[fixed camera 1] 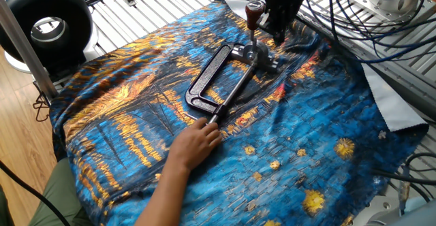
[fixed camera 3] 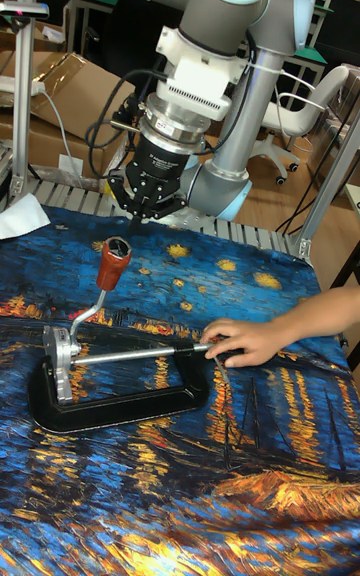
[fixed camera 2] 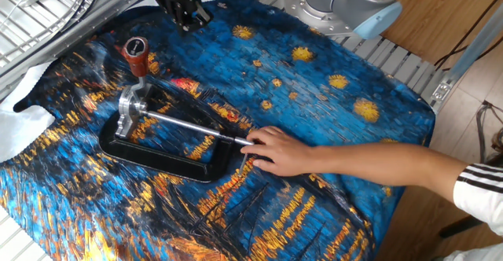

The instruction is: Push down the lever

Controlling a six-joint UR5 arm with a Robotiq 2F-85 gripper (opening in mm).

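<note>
Lever (fixed camera 3: pixel 103 281) stands raised at the left end of the black clamp frame (fixed camera 3: pixel 120 406), its slim silver arm slanting up to a dark red tip; in the other fixed view the same lever (fixed camera 2: pixel 137 58) rises from the silver bracket (fixed camera 2: pixel 130 113) on the frame's left end. The frame lies flat on a blue and orange painted cloth (fixed camera 3: pixel 250 496) that covers the table. The end effector (fixed camera 3: pixel 148 208) hangs above and just beyond the red tip, not touching it; its dark fingers point down and are together. In one fixed view it (fixed camera 1: pixel 278 30) sits just right of the red tip. A person's hand (fixed camera 2: pixel 277 152) rests on the cloth at the right end of the clamp's silver rod (fixed camera 2: pixel 192 128), fingers touching the frame's end.
</note>
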